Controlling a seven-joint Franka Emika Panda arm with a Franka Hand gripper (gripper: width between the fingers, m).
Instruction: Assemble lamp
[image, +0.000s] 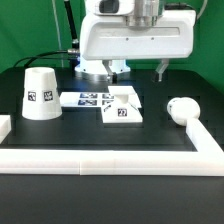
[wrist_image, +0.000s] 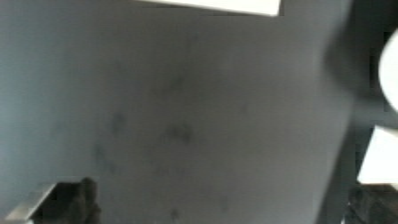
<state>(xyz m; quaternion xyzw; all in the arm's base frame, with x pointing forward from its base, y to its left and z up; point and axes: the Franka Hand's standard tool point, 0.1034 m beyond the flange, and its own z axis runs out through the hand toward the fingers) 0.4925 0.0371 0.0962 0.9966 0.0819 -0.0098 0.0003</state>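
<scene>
Exterior view: shade (image: 40, 92), base (image: 122, 113) and bulb (image: 183, 108) stand apart on desk (image: 150, 136), each reachable.
Gripper (image: 145, 66): hangs upper middle, spread wide, empty, likely before a pick.

Bright green wall (image: 28, 28) behind black table (image: 70, 132), white rails (image: 100, 160).

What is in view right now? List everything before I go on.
lamp shade: one, white, exterior view's left, upright on its wide end
lamp base: one, white with a tag, centre, flat
bulb: one, white, exterior view's right, on its side
marker board: one, white with black tags, between shade and base
border rails: several, white, along the table's front and sides
table: one, black
arm: one, white, above the back of the table
tool: one, white, under the arm, open, holding nothing
</scene>
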